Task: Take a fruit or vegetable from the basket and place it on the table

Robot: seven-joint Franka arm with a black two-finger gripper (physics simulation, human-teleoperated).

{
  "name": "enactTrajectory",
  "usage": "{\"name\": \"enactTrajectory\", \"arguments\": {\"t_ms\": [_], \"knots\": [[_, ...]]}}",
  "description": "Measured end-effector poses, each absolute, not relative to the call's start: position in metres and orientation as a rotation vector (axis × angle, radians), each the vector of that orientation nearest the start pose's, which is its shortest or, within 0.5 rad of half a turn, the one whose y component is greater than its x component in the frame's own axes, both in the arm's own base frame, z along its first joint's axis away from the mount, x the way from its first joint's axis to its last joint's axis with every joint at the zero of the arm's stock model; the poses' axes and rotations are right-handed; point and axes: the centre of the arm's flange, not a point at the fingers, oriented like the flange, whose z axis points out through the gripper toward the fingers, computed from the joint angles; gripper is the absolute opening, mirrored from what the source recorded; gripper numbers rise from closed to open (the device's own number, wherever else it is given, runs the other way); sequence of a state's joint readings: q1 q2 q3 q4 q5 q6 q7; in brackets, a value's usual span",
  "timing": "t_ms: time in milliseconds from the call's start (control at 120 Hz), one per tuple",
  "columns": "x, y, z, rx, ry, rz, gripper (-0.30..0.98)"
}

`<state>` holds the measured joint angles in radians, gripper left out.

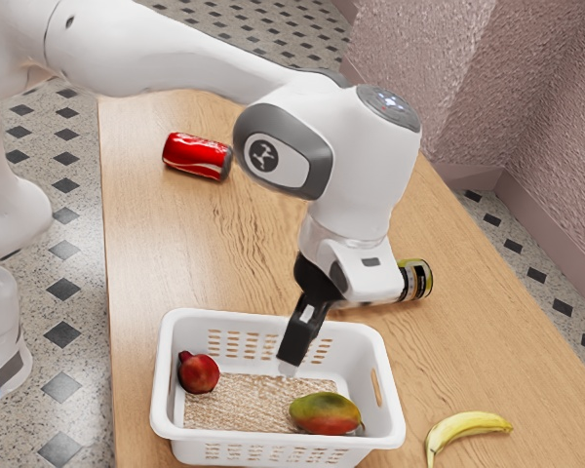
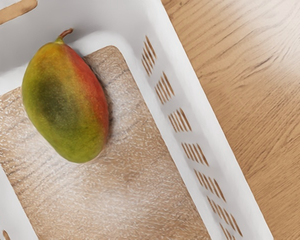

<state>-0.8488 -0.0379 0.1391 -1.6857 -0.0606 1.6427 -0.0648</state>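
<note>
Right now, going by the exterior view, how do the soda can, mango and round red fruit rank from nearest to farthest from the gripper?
1. Mango: in the basket, toward the exterior view's right.
2. Red fruit: in the basket, at the exterior view's left.
3. Soda can: outside the basket, lying on the table.

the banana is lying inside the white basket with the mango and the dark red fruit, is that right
Not quite: the exterior view shows the banana on the table, outside the white basket. The mango and the dark red fruit are indeed inside it.
</note>
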Motion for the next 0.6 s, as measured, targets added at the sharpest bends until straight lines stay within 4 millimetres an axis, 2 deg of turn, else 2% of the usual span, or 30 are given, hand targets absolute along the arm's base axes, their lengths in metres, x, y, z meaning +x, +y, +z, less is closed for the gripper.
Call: {"name": "enactTrajectory", "arguments": {"t_ms": [117, 200, 233, 292, 392, 600], "knots": [[0.451, -0.316, 0.582, -3.090, 0.856, 0.044, 0.69], [0.470, -0.292, 0.579, -3.118, 0.780, 0.018, 0.69], [0.476, -0.286, 0.585, -3.122, 0.766, -0.017, 0.69], [0.484, -0.280, 0.612, -3.118, 0.770, -0.136, 0.69], [0.482, -0.288, 0.624, -3.097, 0.821, -0.205, 0.69], [0.450, -0.339, 0.627, -3.054, 1.013, -0.210, 0.69]]}}
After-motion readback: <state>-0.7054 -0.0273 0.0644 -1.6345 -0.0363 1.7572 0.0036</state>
